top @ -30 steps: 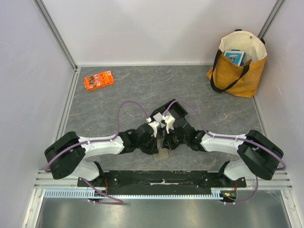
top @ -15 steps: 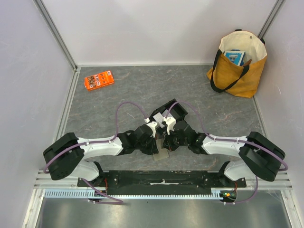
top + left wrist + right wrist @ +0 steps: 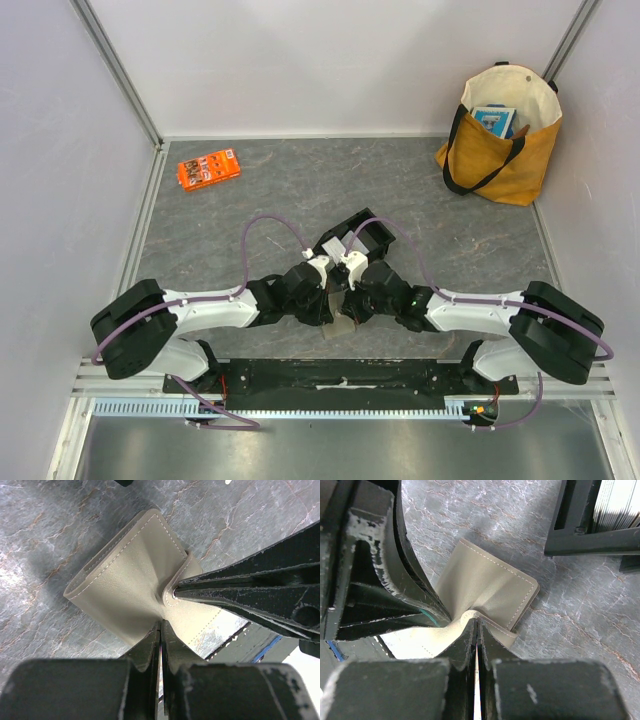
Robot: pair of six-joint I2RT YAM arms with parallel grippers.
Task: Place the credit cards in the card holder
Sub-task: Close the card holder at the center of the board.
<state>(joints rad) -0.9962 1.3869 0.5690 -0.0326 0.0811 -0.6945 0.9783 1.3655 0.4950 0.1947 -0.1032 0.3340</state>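
Looking down from the top camera, we see both arms reach inward and meet near the front middle of the table. The left gripper and right gripper hang close together over the holder, a small tan patch just below them. How their jaws stand we cannot tell from this height. Just behind the grippers sits the black tray with pale cards in it. An orange packet lies well apart at the far left. A yellow bag stands in the far right corner.

From the left wrist we see the holder resting on the table and half open. The left gripper has its jaws pressed together on the holder's near edge. The right gripper comes in from the right and pinches a flap of the same holder, which bulges between the two grips.

From the right wrist we see the right gripper with its jaws pinched on a pale flap of the holder. The left gripper clamps the holder just beside it on the left. The tray sits at the upper right, with the cards stacked on edge inside it, apart from the holder.
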